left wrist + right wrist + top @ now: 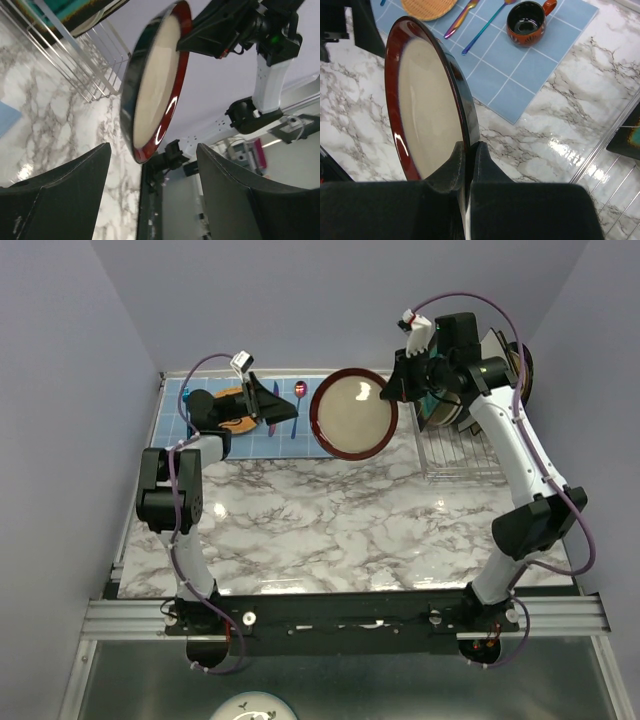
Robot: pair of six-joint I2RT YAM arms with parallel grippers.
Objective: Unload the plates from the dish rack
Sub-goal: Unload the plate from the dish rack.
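Note:
My right gripper [398,390] is shut on the edge of a round plate [353,413] with a red rim and a cream centre. It holds the plate face up in the air, left of the silver wire dish rack [462,455]. In the right wrist view the fingers [469,150] pinch the plate's rim [425,110]. More plates [447,410] stand in the rack, one of them teal. My left gripper [275,405] is open and empty over the blue mat. It faces the held plate [155,85], which hangs a little beyond its fingertips [152,170].
A blue tiled mat [520,65] lies at the back left. On it are an orange woven mat [427,6], an iridescent knife, an iridescent spoon and a dark-red cup [527,17]. The rack's wires [95,65] stand on the marble table [330,530] at the back right.

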